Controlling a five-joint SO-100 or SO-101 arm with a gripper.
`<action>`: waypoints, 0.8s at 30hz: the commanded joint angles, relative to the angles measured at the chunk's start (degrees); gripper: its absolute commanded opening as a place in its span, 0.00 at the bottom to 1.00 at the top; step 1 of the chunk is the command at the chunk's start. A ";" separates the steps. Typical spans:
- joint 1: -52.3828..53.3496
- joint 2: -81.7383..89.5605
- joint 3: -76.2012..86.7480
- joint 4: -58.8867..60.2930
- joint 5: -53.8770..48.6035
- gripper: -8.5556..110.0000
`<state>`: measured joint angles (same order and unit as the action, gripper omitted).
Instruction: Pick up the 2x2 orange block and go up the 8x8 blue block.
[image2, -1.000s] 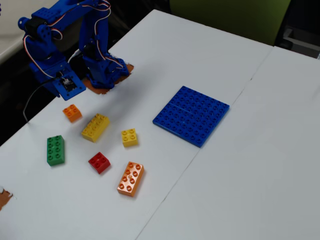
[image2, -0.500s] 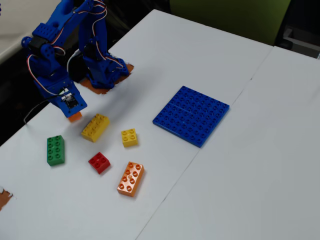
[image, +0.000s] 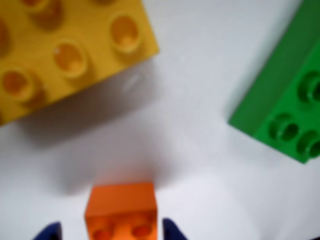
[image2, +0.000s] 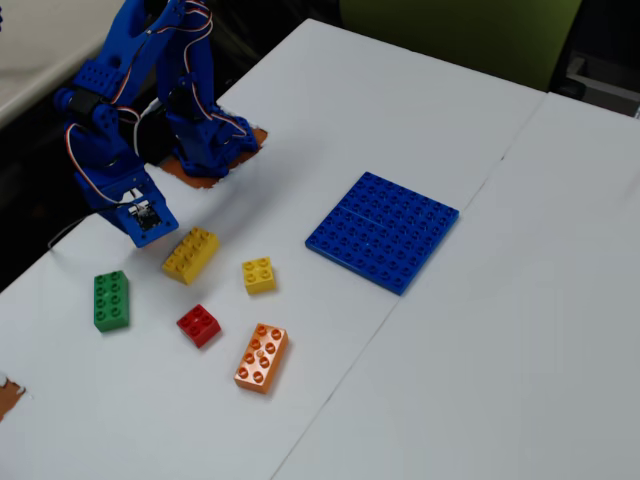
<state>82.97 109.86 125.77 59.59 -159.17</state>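
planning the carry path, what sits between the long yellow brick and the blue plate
In the fixed view only the small yellow brick lies roughly between the long yellow brick and the blue plate; otherwise bare table.

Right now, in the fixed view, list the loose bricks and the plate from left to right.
green brick → yellow eight-stud brick → red square brick → small yellow brick → pale orange eight-stud brick → 8x8 blue block
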 joint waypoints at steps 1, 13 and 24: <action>0.62 -0.18 0.70 -2.46 -1.14 0.28; 3.34 -2.37 1.14 -3.87 -4.83 0.28; 2.81 -2.02 1.76 -3.87 -3.96 0.28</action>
<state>86.13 107.23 127.79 56.07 -163.65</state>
